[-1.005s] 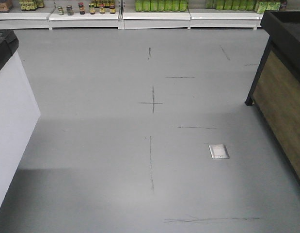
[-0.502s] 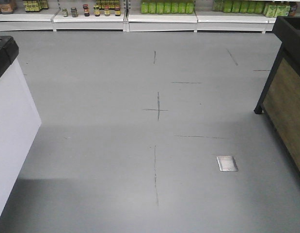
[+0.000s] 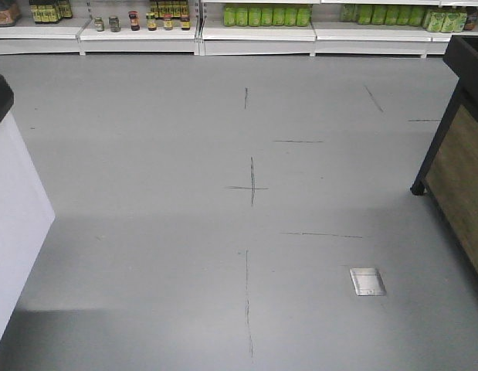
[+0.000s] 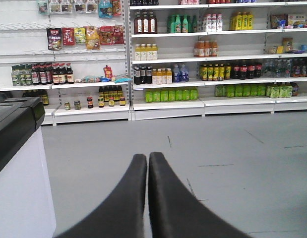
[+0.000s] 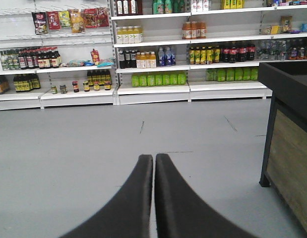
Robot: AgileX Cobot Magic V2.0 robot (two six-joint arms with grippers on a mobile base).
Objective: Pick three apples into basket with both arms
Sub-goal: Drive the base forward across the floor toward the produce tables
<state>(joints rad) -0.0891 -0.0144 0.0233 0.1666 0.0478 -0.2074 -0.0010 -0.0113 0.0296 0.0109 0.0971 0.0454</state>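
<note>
Stage: approach | left fingers [image 4: 133,188] together, empty | right fingers [image 5: 141,188] together, empty | likely tucked for travel across floor [image 3: 146,154] | apples, basket out of sight

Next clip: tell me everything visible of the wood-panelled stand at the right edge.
The stand is a black frame with a deep black top section and a side panel that looks like brown wood grain. A slim black corner leg runs down to a small foot resting on the grey floor. It stands upright against the right picture edge, which cuts it off. Nothing else visibly touches it.
</note>
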